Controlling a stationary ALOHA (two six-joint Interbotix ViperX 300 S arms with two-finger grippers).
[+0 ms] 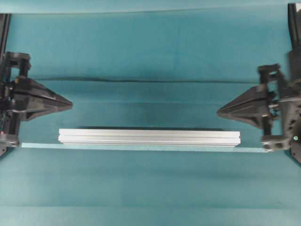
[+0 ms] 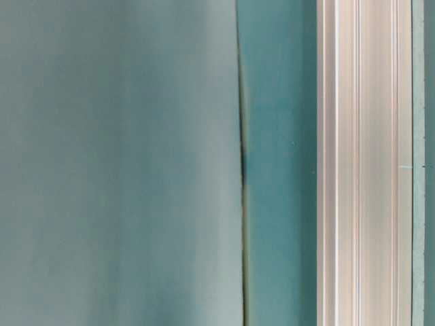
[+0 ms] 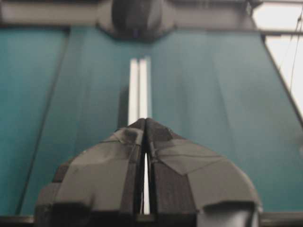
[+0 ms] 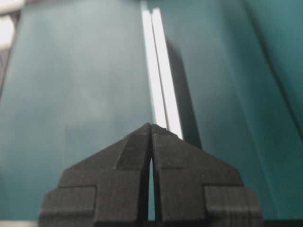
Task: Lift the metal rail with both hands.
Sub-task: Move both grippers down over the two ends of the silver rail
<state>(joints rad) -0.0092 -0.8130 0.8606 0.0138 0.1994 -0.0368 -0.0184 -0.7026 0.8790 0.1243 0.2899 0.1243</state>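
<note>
Currently both grippers are clenched tight, tips meeting, holding nothing. Left gripper hovers off the table's left side, right gripper off the right, tips facing each other. Metal rail lies flat btwn them on the teal cloth, untouched, w/ a pale teal strip alongside its near edge. No readable writing.

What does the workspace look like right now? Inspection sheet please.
Surface: teal cloth, with a crease running across it.
Job's things: metal rail lying flat mid-table, touched by neither hand.
Clutter: pale teal flat strip along the rail's near edge.
Grippers: left hand shut, empty; right hand shut, empty; both off the rail's ends, tips facing inward.
Cables: nothing seen clearly.
Surroundings: black frame uprights at the top corners.
</note>
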